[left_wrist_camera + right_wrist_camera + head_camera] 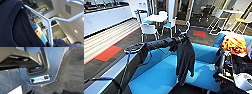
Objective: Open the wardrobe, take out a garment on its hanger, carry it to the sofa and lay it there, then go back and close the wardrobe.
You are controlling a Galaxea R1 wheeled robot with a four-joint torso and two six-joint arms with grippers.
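My left arm reaches forward over the blue sofa (159, 75), and its end effector (182, 38) is closed on the white hanger (187, 27), whose hook stands up just above it. The black T-shirt (185, 58) hangs straight down from the end effector, in front of the sofa seat, and its lower edge is near the seat cushion but I cannot tell if it touches. In the left wrist view the hanger (50, 23) crosses the picture as a thin white frame, and the black T-shirt (13, 25) lies close beside it, with its collar seam visible.

Beyond the end effector I see a white table (156, 18) with white chairs (148, 29) around it, well apart from the sofa. To the right of the end effector, in front of the sofa, lies an orange cloth (234, 44) on top of something dark.

In the right wrist view I see a grey part of the robot base (52, 63) with a white label, and dark carpet (75, 72) beside it. The right end effector is open.
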